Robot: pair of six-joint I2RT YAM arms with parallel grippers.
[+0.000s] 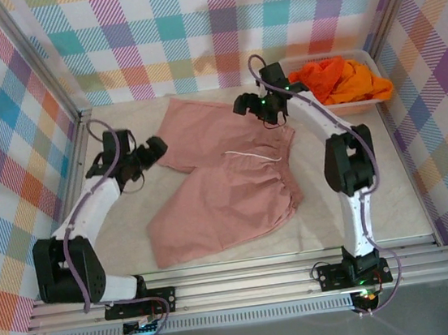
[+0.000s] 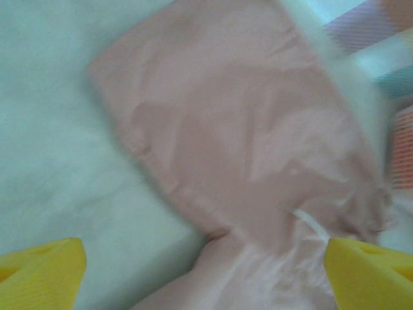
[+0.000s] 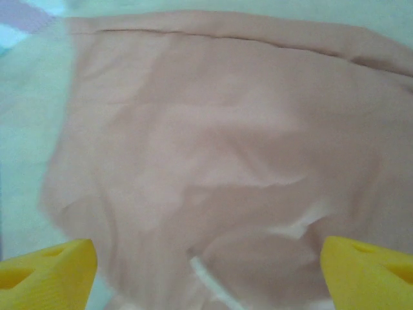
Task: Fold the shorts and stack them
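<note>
Dusty pink shorts lie spread on the table, one leg toward the back, the other toward the front left, the gathered waist and white drawstring on the right. My left gripper hovers at the left edge of the back leg. In the left wrist view it stands open, and the pink shorts lie below, with the crotch between its yellow fingertips. My right gripper is over the back right corner near the waist. It is open above the pink cloth. Orange shorts and lighter yellow-orange shorts sit bunched in the basket.
A white basket stands at the back right corner of the table. Checked walls close in the back and both sides. A metal rail runs along the near edge. Bare tabletop lies left of the pink shorts.
</note>
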